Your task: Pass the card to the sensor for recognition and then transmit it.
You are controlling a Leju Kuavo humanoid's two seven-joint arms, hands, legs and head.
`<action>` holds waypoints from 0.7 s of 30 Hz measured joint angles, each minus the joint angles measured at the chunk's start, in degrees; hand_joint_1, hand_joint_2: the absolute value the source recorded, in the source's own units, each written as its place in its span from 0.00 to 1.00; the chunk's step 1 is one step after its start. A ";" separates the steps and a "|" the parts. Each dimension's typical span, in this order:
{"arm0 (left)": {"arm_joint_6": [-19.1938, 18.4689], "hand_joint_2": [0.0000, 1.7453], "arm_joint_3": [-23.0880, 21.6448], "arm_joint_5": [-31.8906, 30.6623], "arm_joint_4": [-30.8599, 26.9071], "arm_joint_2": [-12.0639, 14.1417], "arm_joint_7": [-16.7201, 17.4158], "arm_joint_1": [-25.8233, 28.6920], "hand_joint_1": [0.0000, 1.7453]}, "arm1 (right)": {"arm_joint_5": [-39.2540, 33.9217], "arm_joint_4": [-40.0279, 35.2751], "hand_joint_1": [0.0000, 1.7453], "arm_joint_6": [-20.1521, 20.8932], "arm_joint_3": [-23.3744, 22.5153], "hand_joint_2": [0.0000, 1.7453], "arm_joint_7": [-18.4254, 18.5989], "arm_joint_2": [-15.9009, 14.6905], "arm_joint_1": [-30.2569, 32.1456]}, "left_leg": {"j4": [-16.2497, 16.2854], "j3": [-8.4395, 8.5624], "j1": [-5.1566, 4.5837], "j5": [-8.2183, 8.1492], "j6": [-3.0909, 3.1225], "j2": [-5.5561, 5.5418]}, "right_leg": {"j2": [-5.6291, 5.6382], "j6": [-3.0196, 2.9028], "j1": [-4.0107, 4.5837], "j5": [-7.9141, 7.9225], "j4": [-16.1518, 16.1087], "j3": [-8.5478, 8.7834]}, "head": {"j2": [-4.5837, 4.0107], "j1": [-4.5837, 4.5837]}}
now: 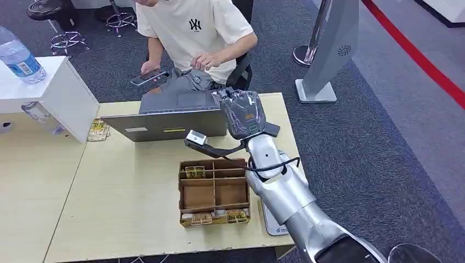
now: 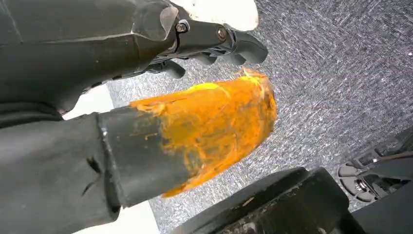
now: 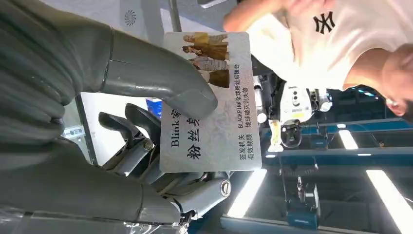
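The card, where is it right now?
The card is pinched in the right hand, raised over the table's far right side, near the laptop and the seated person.

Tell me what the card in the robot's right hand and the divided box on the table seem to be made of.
The white printed card looks like glossy plastic or coated paper: flat, rounded corners, faint sheen. The brown divided box looks like matte cardboard or thin wood; its thin slotted partitions suggest either. The right hand pinches the card under its thumb.

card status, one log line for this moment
right hand: holds card, raised above laptop | left hand: holds nothing, over floor | person: seated behind desk
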 joint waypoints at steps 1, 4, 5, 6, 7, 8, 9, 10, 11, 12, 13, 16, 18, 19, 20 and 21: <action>0.00 0.00 -0.09 0.00 0.00 0.00 0.02 0.00 0.00 | 0.00 0.00 1.00 0.00 0.11 1.00 0.02 0.00 0.00 | 0.00 0.00 0.00 0.00 0.00 0.00 | 0.00 0.00 0.00 0.00 0.00 0.00 | 0.00 0.00; 0.00 0.00 -0.15 0.00 0.00 0.00 0.42 0.01 0.00 | 0.00 -0.06 1.00 0.00 0.70 1.00 0.85 -0.02 0.01 | 0.00 0.00 0.00 0.00 0.00 0.00 | 0.00 0.00 0.00 0.00 0.00 -0.01 | 0.00 0.00; 0.00 0.00 -0.15 0.00 0.00 0.02 0.48 0.00 0.00 | 0.00 -0.17 1.00 0.00 0.87 1.00 1.11 -0.06 0.02 | 0.00 0.00 0.00 0.00 0.00 0.00 | 0.00 0.00 0.00 0.00 0.00 -0.01 | 0.00 0.00; 0.00 0.00 -0.17 0.00 0.00 0.02 0.50 0.01 0.00 | 0.00 -0.52 1.00 0.00 1.20 1.00 1.46 -0.15 0.07 | 0.00 0.00 0.00 0.00 0.00 0.00 | 0.00 0.00 0.00 0.00 0.00 -0.01 | 0.00 0.00; 0.00 0.00 -0.20 0.00 0.00 0.04 0.50 0.01 0.00 | 0.00 -0.90 1.00 0.00 1.57 1.00 1.82 -0.26 0.10 | 0.00 0.00 0.00 0.00 0.00 0.00 | 0.00 0.00 0.00 0.00 0.00 -0.02 | 0.00 0.00; 0.00 0.00 -0.22 0.00 0.00 0.07 0.50 0.01 0.00 | 0.00 -1.40 1.00 0.00 2.06 1.00 2.27 -0.42 0.14 | 0.00 0.00 0.00 0.00 0.00 0.01 | 0.01 0.00 0.00 0.00 0.00 -0.02 | 0.00 0.00; 0.00 0.00 -0.28 0.00 0.00 0.09 0.52 0.00 0.00 | 0.00 -1.86 1.00 0.00 2.47 1.00 2.54 -0.59 0.21 | 0.00 0.00 0.00 0.00 0.00 0.01 | 0.01 0.00 0.00 0.00 0.00 -0.02 | 0.00 0.00; 0.00 0.00 -0.33 0.00 0.00 0.09 0.59 0.00 0.00 | 0.00 -2.31 1.00 0.00 2.79 1.00 2.75 -0.72 0.32 | 0.00 0.00 0.00 0.00 0.00 0.01 | 0.01 0.00 0.00 0.00 0.00 -0.02 | 0.00 0.00; 0.00 0.00 -0.39 0.00 0.00 0.09 0.61 0.00 0.00 | 0.00 -2.71 1.00 0.00 3.10 1.00 2.91 -0.85 0.42 | 0.00 -0.01 0.00 0.00 0.00 0.01 | 0.01 0.00 0.00 0.00 0.00 -0.03 | 0.00 0.00; 0.00 0.00 -0.52 0.02 0.00 0.09 0.74 0.00 0.00 | 0.00 -3.19 1.00 0.00 3.43 1.00 2.99 -1.02 0.55 | 0.00 -0.01 0.00 0.00 0.00 0.01 | 0.01 0.00 0.00 0.00 0.00 -0.03 | 0.00 0.00; 0.00 0.00 -0.65 0.00 0.00 0.09 0.81 0.01 0.00 | 0.00 -3.65 1.00 0.00 3.67 1.00 3.04 -1.18 0.69 | 0.00 -0.01 0.00 0.00 0.00 0.01 | 0.01 0.00 0.00 0.00 0.00 -0.03 | 0.00 0.00; 0.00 0.00 -0.74 0.00 0.00 0.09 0.83 0.00 0.00 | 0.00 -4.77 1.00 0.00 4.59 1.00 3.69 -1.66 0.98 | 0.00 -0.01 0.00 0.00 0.00 0.01 | 0.01 0.00 0.00 0.00 0.00 -0.04 | 0.00 0.00; 0.00 0.00 -0.81 0.00 0.00 0.13 0.85 0.00 0.00 | 0.00 -5.44 1.00 0.00 5.14 1.00 4.11 -1.97 1.09 | 0.00 -0.01 0.00 0.00 0.00 0.01 | 0.01 0.00 0.00 0.00 0.00 -0.04 | 0.00 0.00; 0.00 0.00 -0.85 0.00 0.00 0.13 0.85 0.00 0.00 | 0.00 -5.71 1.00 0.00 5.36 1.00 4.20 -2.08 1.14 | 0.00 -0.01 0.00 0.00 0.00 0.01 | 0.01 0.00 0.00 0.00 0.00 -0.04 | 0.00 0.00; 0.00 0.00 -0.87 0.00 0.00 0.15 0.85 0.00 0.00 | 0.00 -5.99 1.00 0.00 5.55 1.00 4.24 -2.23 1.18 | 0.00 -0.01 0.00 0.00 0.00 0.01 | 0.01 0.00 0.00 0.00 0.00 -0.04 | 0.00 0.00; 0.00 0.00 -0.90 0.00 0.00 0.15 0.85 0.01 0.00 | 0.00 -6.23 0.67 0.00 5.79 1.00 4.37 -2.38 1.21 | 0.00 -0.01 0.00 0.00 0.00 0.01 | 0.01 0.00 0.00 0.00 0.00 -0.04 | 0.00 0.00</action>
